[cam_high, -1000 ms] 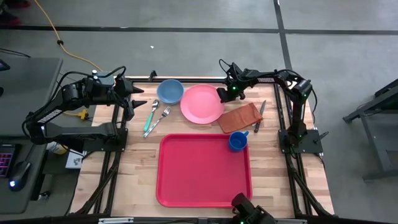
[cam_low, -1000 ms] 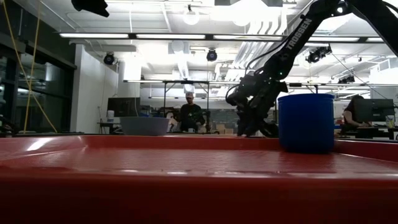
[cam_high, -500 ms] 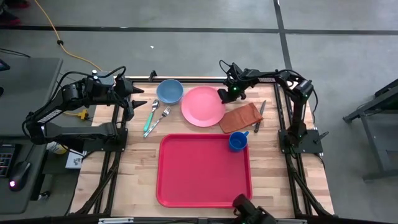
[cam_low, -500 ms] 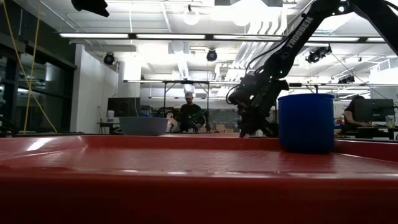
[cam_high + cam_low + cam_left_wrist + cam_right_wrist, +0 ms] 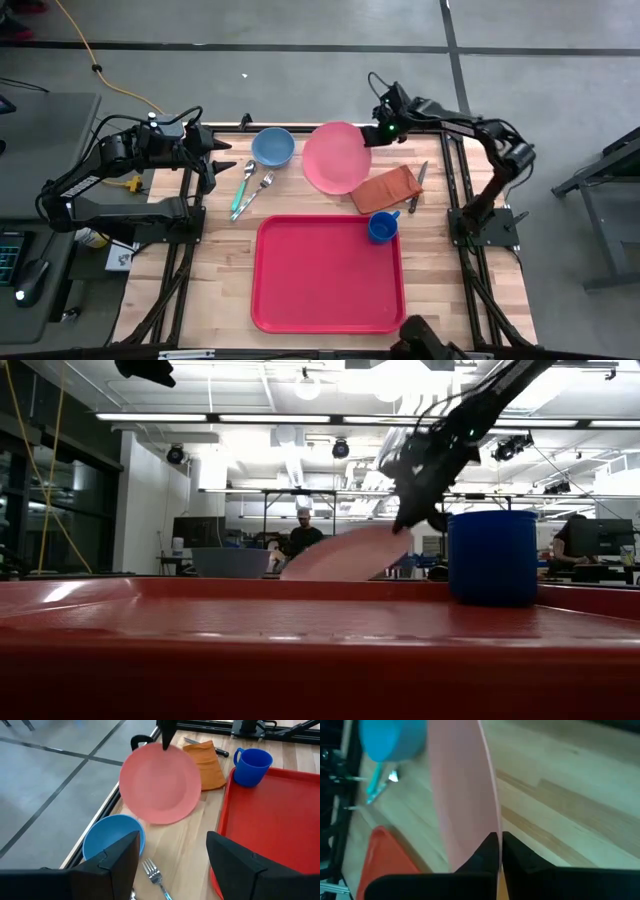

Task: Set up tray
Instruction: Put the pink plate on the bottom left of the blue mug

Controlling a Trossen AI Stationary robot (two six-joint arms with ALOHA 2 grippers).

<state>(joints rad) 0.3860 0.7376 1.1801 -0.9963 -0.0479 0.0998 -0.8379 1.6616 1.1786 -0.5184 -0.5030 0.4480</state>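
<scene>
The large flat red plastic tray (image 5: 330,272) lies on the near half of the wooden table (image 5: 225,270), with a blue plastic mug (image 5: 381,227) standing in its far right corner and the rest of its floor bare. Just beyond it lie an orange-brown cloth napkin (image 5: 385,188) with a knife (image 5: 417,183) at its right, and, to the left, a fork (image 5: 258,190) and a teal-handled spoon (image 5: 243,187). Farther still, the right gripper (image 5: 384,129) pinches the far rim of a round pink plastic plate (image 5: 336,157), which hangs tilted and lifted off the wood beside a small blue bowl (image 5: 273,147). The left gripper (image 5: 213,160), fingers spread and empty, waits at the table's left edge. The hold is thin and at one edge only, so the plate could swivel or slip out during a swing, and its low edge might clip the mug or the tray rim on the way in. The tray's left and middle offer ample room
</scene>
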